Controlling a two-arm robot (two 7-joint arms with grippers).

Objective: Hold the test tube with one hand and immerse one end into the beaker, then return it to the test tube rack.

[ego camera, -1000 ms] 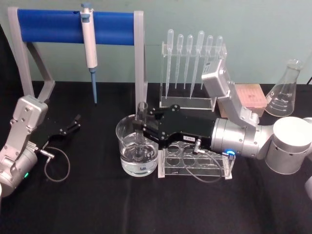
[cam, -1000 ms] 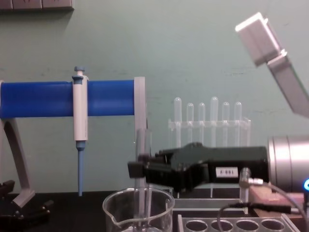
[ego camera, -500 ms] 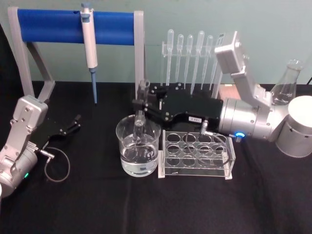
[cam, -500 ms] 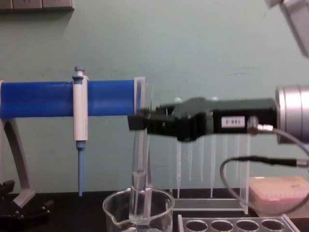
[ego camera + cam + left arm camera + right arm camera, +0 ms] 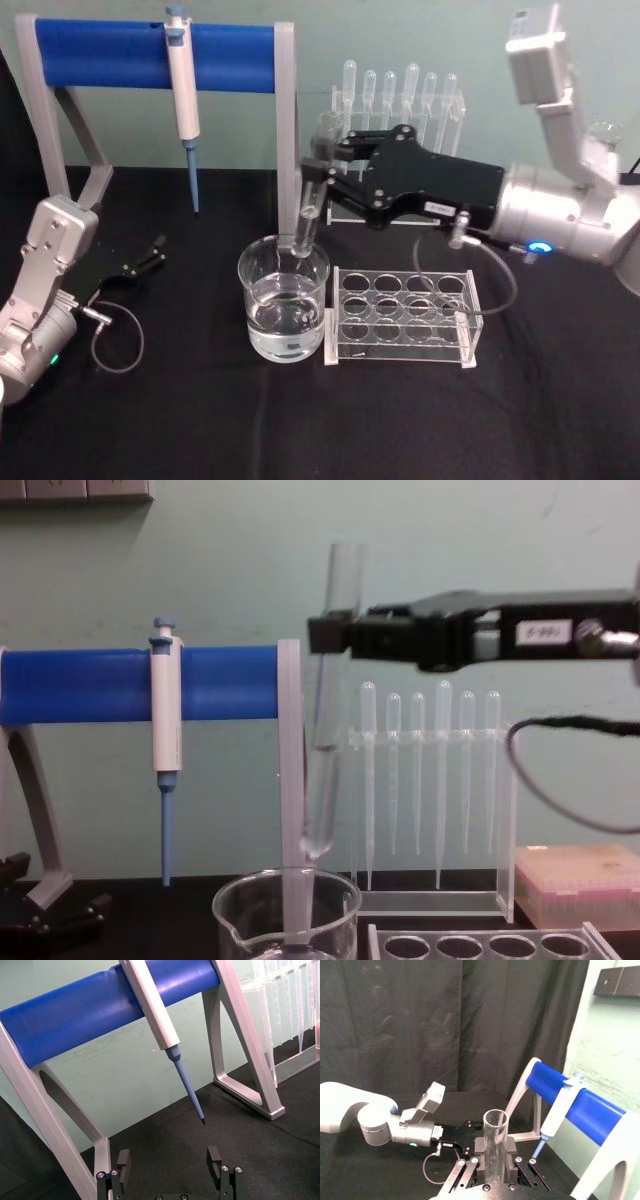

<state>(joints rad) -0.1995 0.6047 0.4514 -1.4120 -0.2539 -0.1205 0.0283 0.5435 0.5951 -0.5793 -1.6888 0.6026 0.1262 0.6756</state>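
Note:
My right gripper [image 5: 322, 162] is shut on the upper part of the test tube [image 5: 308, 215], a long clear glass tube. The tube hangs slightly tilted over the beaker [image 5: 284, 312], which holds water. In the chest view the test tube [image 5: 325, 760] has its round bottom just above the beaker [image 5: 286, 917] rim, with the right gripper [image 5: 330, 635] high up. The right wrist view looks down the test tube [image 5: 495, 1152] between the two black fingers. My left gripper [image 5: 150, 255] rests open on the table at the far left; its fingers [image 5: 214, 1158] hold nothing.
A clear rack with round holes [image 5: 405, 315] stands right of the beaker. Behind it is a pipette rack [image 5: 395, 130]. A white-and-blue pipettor [image 5: 182, 90] hangs on the blue-barred stand [image 5: 100, 50]. A pink box [image 5: 580, 880] sits at the back right.
My right gripper has risen with the test tube. The tube's lower end has come up out of the beaker's water to just above the rim. The left arm has stayed put.

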